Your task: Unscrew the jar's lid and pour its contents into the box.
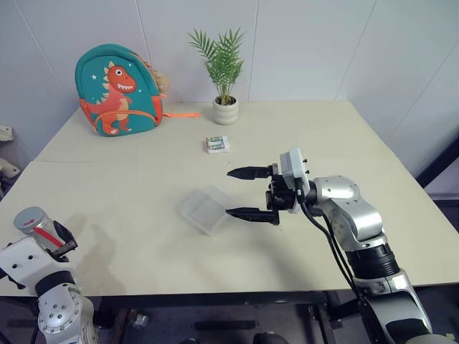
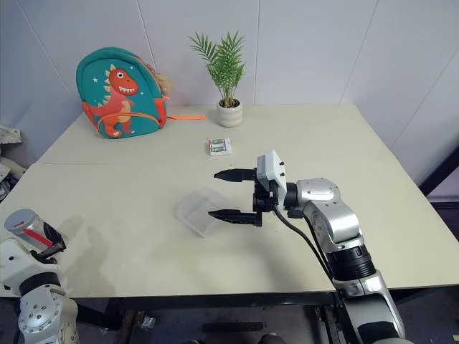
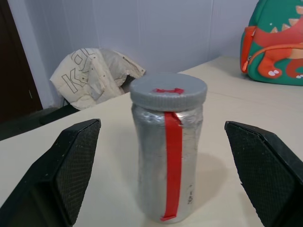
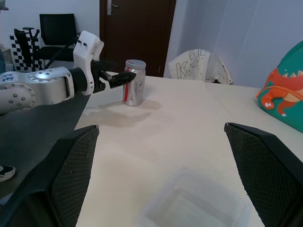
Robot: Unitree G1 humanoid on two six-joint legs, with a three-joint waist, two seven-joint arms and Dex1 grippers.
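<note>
- Left gripper (image 3: pixel 163 156): fingers (image 3: pixel 71 165) spread wide, one on each side of the jar (image 3: pixel 168 161), clear gaps on both sides; nothing grasped.
- Jar upright on the table (image 1: pixel 143 236), near its left front edge; lid (image 3: pixel 168 91) seated on top, small red mark on the cap. A red tape strip runs down the jar's silvery wall.
- Seen from the right wrist, the left gripper's fingertips sit level with the jar's upper part, just beside it; contact cannot be confirmed.
- Contents: not discernible through the jar wall.
- Right gripper (image 1: pixel 247 193): fingers (image 1: pixel 247 213) released and wide apart, pointing toward the robot's left, holding nothing. It hangs above the table, its lower fingertip over the right edge of the box (image 1: pixel 204 210).
- Box lies flat near the table's middle, transparent, well apart from the jar.
- Farther back: small white-and-green packet (image 1: pixel 217 144) on the table, beyond the box.
- Back edge: white plant pot (image 1: pixel 225 110) with a green palm-like plant; teal dinosaur backpack (image 1: pixel 118 91) to its left, standing against the wall.
- Off-table, past the jar: a cream bag (image 3: pixel 97 75) with printed letters, and a dark door (image 4: pixel 136 33).
</note>
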